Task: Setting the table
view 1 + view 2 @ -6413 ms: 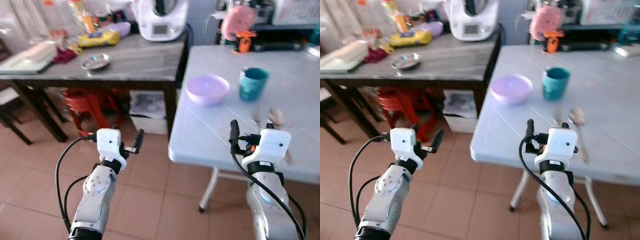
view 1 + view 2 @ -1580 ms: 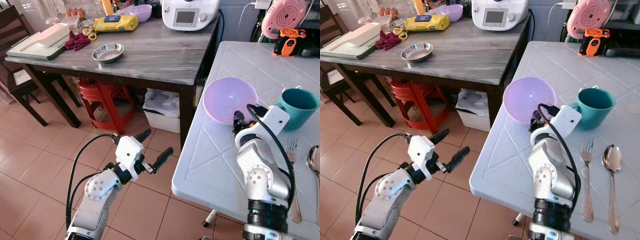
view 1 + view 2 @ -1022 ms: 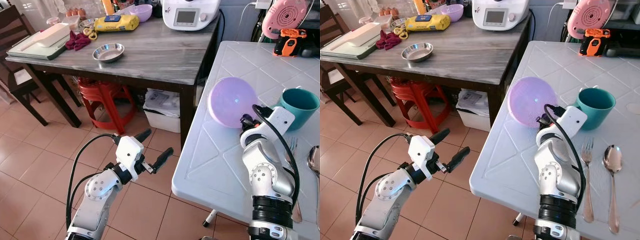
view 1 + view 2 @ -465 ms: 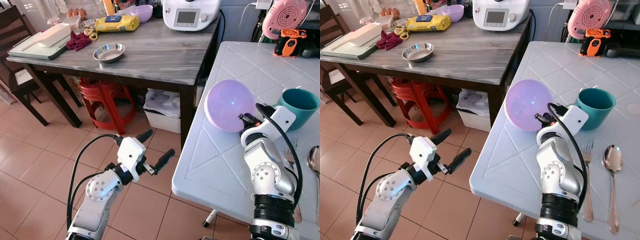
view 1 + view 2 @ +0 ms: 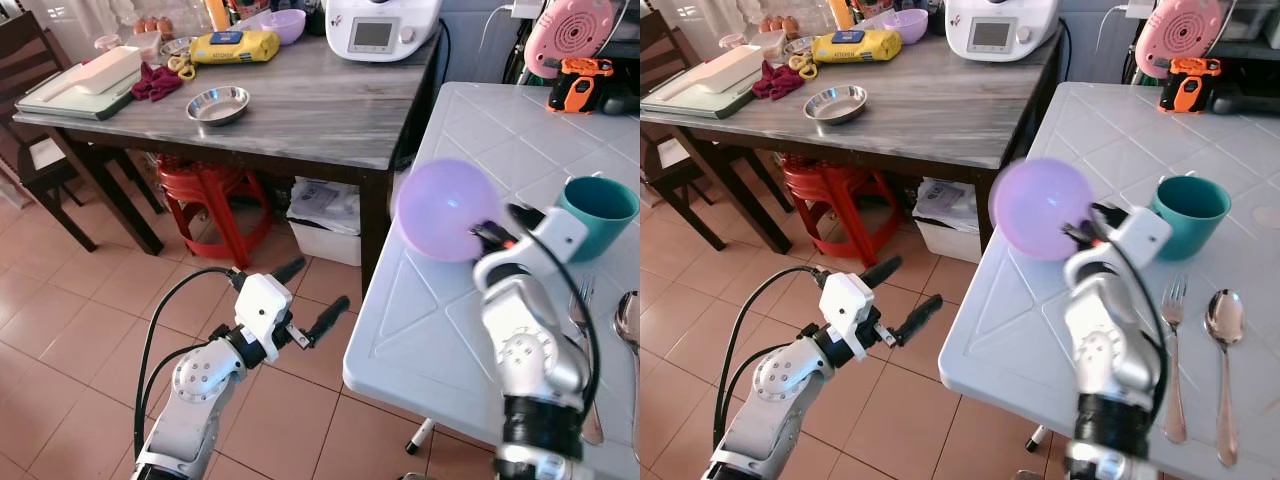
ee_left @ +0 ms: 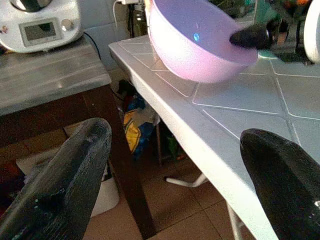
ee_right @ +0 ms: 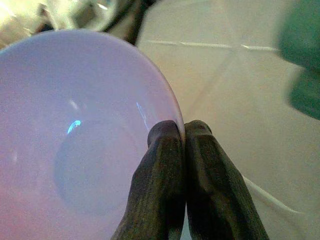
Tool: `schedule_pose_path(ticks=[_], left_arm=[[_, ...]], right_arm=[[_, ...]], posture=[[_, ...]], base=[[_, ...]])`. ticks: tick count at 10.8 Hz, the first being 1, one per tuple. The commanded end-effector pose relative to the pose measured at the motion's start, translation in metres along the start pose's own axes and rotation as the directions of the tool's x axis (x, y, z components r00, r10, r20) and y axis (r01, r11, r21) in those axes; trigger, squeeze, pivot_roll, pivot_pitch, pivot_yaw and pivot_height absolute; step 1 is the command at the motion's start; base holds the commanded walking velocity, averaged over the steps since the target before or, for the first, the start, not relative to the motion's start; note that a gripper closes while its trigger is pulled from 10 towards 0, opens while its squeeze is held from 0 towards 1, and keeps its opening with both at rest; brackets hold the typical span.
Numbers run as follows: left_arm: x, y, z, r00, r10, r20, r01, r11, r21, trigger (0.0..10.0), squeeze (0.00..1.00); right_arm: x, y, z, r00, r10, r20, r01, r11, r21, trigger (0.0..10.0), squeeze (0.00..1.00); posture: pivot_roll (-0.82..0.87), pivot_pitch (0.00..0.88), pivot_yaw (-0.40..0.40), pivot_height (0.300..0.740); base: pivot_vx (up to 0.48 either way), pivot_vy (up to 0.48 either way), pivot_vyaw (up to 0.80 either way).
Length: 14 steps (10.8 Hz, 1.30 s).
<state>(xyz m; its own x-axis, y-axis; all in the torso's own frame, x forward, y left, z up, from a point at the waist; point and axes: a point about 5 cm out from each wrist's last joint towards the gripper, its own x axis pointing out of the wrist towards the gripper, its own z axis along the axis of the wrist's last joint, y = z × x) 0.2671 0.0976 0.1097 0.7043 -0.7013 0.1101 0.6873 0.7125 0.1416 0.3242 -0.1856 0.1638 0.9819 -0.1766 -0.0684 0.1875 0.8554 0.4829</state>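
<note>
Over the left edge of the white tiled-pattern plastic desk [image 5: 470,330], right of centre in the head views, the right tool [image 5: 488,234] holds a translucent lilac plastic bowl [image 5: 443,210] clear of the surface, its two black fingers [image 7: 165,175] pinched together on the bowl's rim, one inside and one outside. The bowl is tipped up on edge, its round body hanging out to the left of the tool, towards the desk edge and the tiled floor [image 5: 60,330] beyond. The main risk, as I judge it, is the thin rim grip: with the whole bowl cantilevered off one pinch point, a quick swing or a slight loosening could let it pivot or slip and drop past the desk edge to the floor. A careless move to the right could also knock the teal ceramic mug [image 5: 598,215] just beside the wrist, or disturb the steel fork [image 5: 1173,350] and steel spoon [image 5: 1224,340] at the lower right. The left tool [image 5: 305,300] hangs idle over the floor at lower centre-left, fingers spread apart and gripping nothing.
</note>
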Motion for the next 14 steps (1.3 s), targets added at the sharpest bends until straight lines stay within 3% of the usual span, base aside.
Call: schedule_pose_path(ticks=[1,3,4,5,6,9,11,14], left_arm=[[-0.003,0.006,-0.001,1.0,0.027,-0.011,-0.027,0.999,0.019,10.0,0.0],[-0.002,0.008,-0.001,0.998,0.055,-0.001,-0.055,0.998,0.029,10.0,0.0],[-0.001,0.009,0.0,0.998,0.065,0.002,-0.065,0.997,0.035,10.0,0.0],[0.0,0.014,0.0,0.993,0.116,0.004,-0.116,0.992,0.057,10.0,0.0],[0.001,0.02,-0.001,0.982,0.188,-0.011,-0.187,0.98,0.07,10.0,0.0],[0.004,0.04,0.002,0.928,0.372,-0.014,-0.372,0.928,-0.011,10.0,0.0],[0.008,0.043,-0.001,0.918,0.396,-0.038,-0.397,0.915,-0.068,10.0,0.0],[0.011,0.037,-0.003,0.924,0.381,-0.042,-0.384,0.919,-0.089,10.0,0.0]], right_arm=[[-0.005,0.011,0.005,0.998,0.06,0.037,-0.059,0.998,-0.015,0.0,0.0],[-0.015,0.023,0.008,0.99,0.117,0.083,-0.112,0.991,-0.071,0.0,0.0],[-0.017,0.025,0.009,0.987,0.126,0.095,-0.118,0.99,-0.082,0.5,0.0],[-0.023,0.026,0.012,0.984,0.131,0.12,-0.121,0.989,-0.086,10.0,0.0],[-0.029,0.023,0.014,0.982,0.123,0.141,-0.11,0.99,-0.093,10.0,0.0],[-0.045,0.008,0.011,0.983,0.088,0.158,-0.061,0.983,-0.171,10.0,0.0],[-0.046,0.005,0.008,0.988,0.057,0.143,-0.036,0.989,-0.145,10.0,0.0],[-0.045,0.008,0.008,0.987,0.067,0.144,-0.043,0.986,-0.163,10.0,0.0]], posture=[[-0.1,0.082,0.114,0.74],[-0.1,0.081,0.113,0.74],[-0.1,0.081,0.113,0.74],[-0.1,0.081,0.113,0.74],[-0.1,0.081,0.114,0.74],[-0.12,0.079,0.116,0.74],[-0.13,0.073,0.115,0.74],[-0.13,0.07,0.108,0.74]], base=[[0.0,0.0,0.0],[0.0,0.0,0.0],[0.0,0.0,0.0],[0.0,0.0,0.0],[0.0,0.0,0.0],[0.0,0.0,0.0],[0.0,0.0,-0.28],[0.0,0.191,-0.65]])
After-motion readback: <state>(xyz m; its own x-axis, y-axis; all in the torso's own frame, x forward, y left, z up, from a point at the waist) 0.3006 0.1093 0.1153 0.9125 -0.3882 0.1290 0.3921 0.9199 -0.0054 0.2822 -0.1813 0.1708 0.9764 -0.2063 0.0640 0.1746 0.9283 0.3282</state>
